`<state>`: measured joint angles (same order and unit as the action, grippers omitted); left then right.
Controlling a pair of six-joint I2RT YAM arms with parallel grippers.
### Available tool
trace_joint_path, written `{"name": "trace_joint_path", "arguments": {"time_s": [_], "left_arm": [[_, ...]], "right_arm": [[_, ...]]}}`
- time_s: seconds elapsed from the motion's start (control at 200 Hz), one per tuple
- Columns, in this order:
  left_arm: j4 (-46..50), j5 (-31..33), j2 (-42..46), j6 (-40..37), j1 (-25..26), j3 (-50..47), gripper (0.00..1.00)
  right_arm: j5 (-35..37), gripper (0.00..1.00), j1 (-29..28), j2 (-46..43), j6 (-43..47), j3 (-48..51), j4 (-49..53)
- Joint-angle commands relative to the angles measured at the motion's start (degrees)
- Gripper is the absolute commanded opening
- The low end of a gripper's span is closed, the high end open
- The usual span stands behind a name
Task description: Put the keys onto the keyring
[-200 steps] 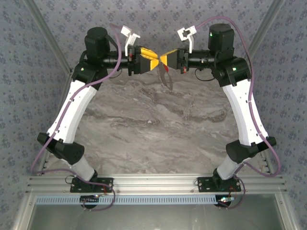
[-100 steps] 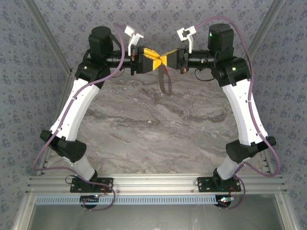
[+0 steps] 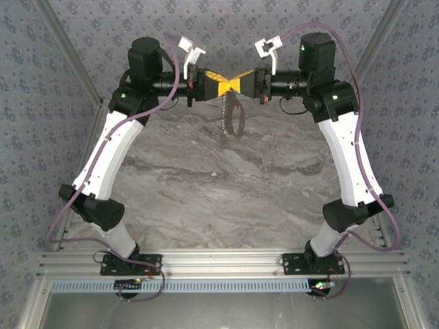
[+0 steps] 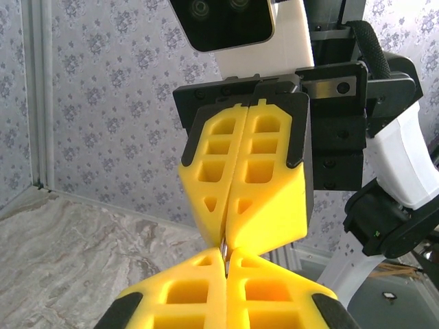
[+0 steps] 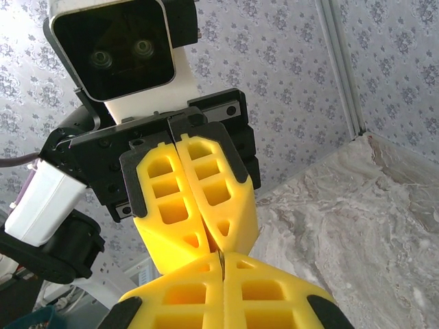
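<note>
Arm on the left (image 3: 103,164) bends up from its base and swings in toward the middle at the far end of the marble table (image 3: 206,185), so the left gripper (image 3: 225,83) points right, held up off the surface. Its yellow fingers (image 4: 199,274) are squeezed flat together with no gap, and from the left wrist cam you can see a thin sliver of metal (image 4: 224,252) nipped right at the tip of the seam. Bang in the middle the two sets of tips meet nose to nose, touching. The keyring (image 3: 237,122) dangles straight down from that exact spot, a dark loop hanging in the air over the far part of the table, with a thin dark bit running down beside it. It's too small to say more about it, honestly. The right gripper (image 3: 236,83) comes in from the other side pointing left, fingers pressed together the same way and pinching that same metal edge. The right arm (image 3: 343,151) mirrors the other one back down to its base.
</note>
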<state>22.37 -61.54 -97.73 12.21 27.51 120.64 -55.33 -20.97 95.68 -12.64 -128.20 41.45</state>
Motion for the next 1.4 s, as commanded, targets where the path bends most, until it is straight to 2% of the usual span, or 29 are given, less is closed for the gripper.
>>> {"name": "trace_joint_path", "arguments": {"time_s": [0.0, 0.075, 0.105, 0.14, 0.2, 0.255, 0.305, 0.44, 0.685, 0.949, 1.394], "left_arm": [[-2.5, -1.8, 0.3, -0.2, 1.4, 1.9, 0.00], [-3.1, -1.6, 0.5, 0.0, 1.6, 1.8, 0.00], [-3.4, -1.3, 0.6, 0.1, 1.7, 1.8, 0.00], [-3.9, -0.6, 0.9, 0.3, 1.7, 1.6, 0.00], [-5.1, 0.8, 1.8, 0.3, 1.6, 0.6, 0.00], [-7.4, 1.9, 2.8, 0.8, 1.7, -0.9, 0.00], [-9.8, 2.6, 3.6, 1.8, 1.6, -2.1, 0.00], [-15.3, 3.8, 4.7, 5.2, 1.6, -4.4, 0.00], [-27.4, 5.4, 5.6, 13.0, 1.5, -8.1, 0.00], [-30.3, 5.5, 5.2, 15.4, 1.6, -7.7, 0.00], [-32.3, 4.9, 3.9, 17.7, 1.6, -7.2, 0.00]], "right_arm": [[-0.4, 0.00, -0.5, 0.0, -1.8, -1.8, -3.1], [-0.4, 0.01, -0.5, -0.3, -3.0, -1.2, -4.2], [-0.5, 0.07, -0.4, -0.6, -3.7, -0.6, -5.2], [-0.5, 0.22, 0.1, -1.6, -5.8, 1.4, -8.4], [-0.2, 0.38, 1.8, -4.0, -10.1, 6.4, -15.0], [1.0, 0.46, 3.9, -6.6, -14.5, 11.7, -22.4], [2.4, 0.48, 5.7, -8.9, -18.4, 16.7, -28.4], [6.0, 0.50, 7.5, -12.4, -21.7, 23.7, -34.6], [7.5, 0.51, 4.5, -15.0, -22.9, 29.9, -38.0], [6.6, 0.54, 2.0, -16.1, -27.3, 35.0, -44.0], [6.0, 0.58, 1.1, -13.6, -27.3, 32.6, -44.6]]}}
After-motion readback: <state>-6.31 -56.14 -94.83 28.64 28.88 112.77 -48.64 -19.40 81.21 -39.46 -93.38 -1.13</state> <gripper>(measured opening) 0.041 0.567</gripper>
